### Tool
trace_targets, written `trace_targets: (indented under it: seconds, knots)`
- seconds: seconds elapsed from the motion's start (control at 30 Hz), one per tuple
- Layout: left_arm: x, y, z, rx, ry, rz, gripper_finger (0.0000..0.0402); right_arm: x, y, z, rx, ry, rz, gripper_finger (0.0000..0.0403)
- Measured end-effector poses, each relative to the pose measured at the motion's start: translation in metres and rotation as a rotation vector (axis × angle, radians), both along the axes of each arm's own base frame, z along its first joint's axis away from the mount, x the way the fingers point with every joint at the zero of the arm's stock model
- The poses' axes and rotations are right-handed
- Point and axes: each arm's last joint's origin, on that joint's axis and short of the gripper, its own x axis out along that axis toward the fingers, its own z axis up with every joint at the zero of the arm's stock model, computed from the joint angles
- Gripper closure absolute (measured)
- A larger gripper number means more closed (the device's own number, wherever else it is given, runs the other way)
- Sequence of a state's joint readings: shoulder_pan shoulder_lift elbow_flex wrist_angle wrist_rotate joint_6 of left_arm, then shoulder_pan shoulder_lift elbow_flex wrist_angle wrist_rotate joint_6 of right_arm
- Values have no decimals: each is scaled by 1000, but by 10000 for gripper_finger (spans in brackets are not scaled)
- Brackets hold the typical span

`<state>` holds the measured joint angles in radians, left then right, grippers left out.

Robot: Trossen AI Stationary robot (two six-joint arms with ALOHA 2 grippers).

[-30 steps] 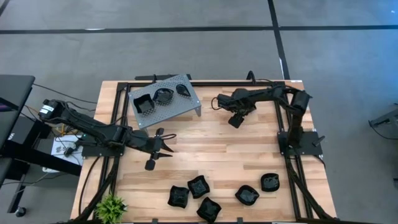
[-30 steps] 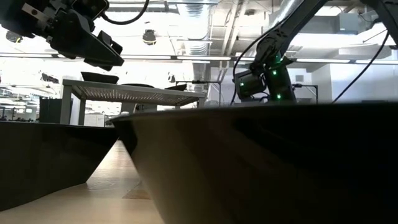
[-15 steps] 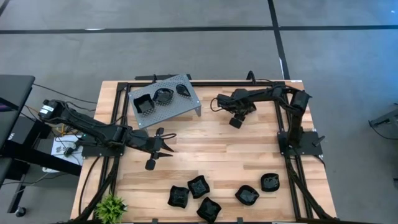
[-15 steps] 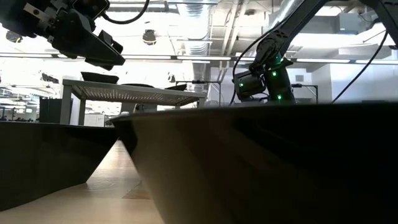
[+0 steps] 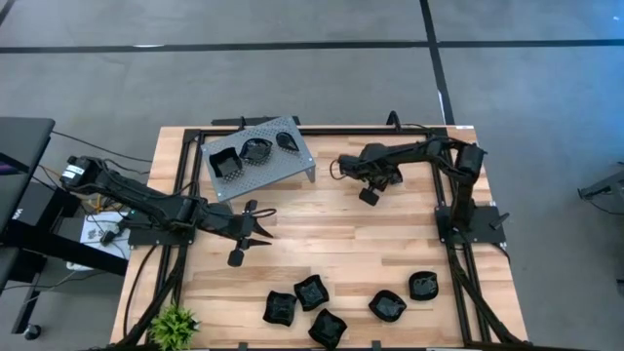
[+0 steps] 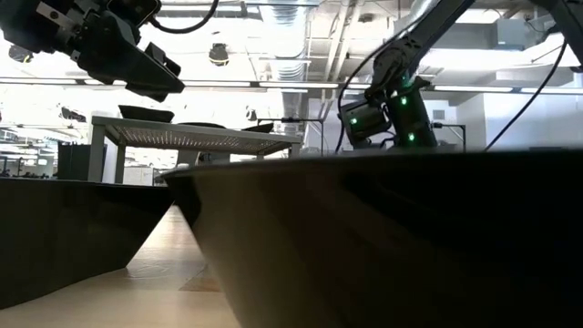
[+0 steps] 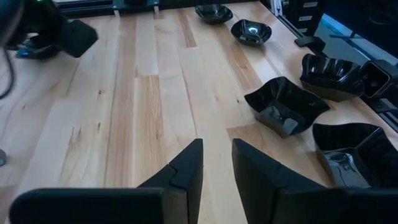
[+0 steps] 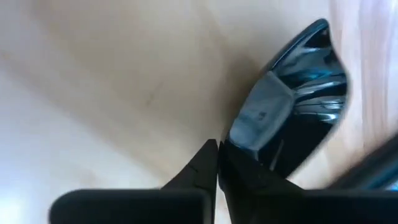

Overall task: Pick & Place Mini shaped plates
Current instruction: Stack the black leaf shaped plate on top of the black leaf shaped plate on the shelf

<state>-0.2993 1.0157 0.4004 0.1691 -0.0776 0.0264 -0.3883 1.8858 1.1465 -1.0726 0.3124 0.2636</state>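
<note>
My right gripper [image 5: 382, 181] [image 8: 217, 149] stands just right of the grey perforated tray [image 5: 292, 164], shut on a glossy black mini plate [image 8: 298, 93]. Three mini plates [image 5: 255, 151] rest on the tray's top. Several more [image 5: 312, 291] [image 7: 286, 106] lie on the wood near the table's front edge. My left gripper [image 5: 261, 226] [image 7: 217, 155] hovers open over bare wood at the middle left, touching nothing. In the low view, two of the near plates [image 6: 364, 246] fill the foreground and hide the right gripper's fingertips. My right gripper has the plate by its rim [image 8: 233, 140], right at the fingertips. One finger [image 8: 249, 177] lies over the plate's inside and the other outside it. The fingers come steeply from above. Whether the plate is clear of the table cannot be told.
Black frame rails [image 5: 185, 166] run along the table's edges. A small green plant [image 5: 174, 322] sits at the near left corner. Bare wood [image 5: 331, 244] spans the middle between the tray and the front plates.
My right gripper has shut from half open, closing on the plate beside the tray. My left gripper has kept still and open.
</note>
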Motion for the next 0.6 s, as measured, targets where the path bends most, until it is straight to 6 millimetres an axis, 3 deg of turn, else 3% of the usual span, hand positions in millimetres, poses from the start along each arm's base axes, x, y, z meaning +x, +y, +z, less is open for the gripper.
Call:
trace_targets:
  seconds: [0.3,0.6]
  knots:
    - [1,0,2,-15,-22,3,314,26,63,30,-50,22,25,397]
    - [1,-1,3,-19,-35,3,314,57,132,58,-25,-157,184,398]
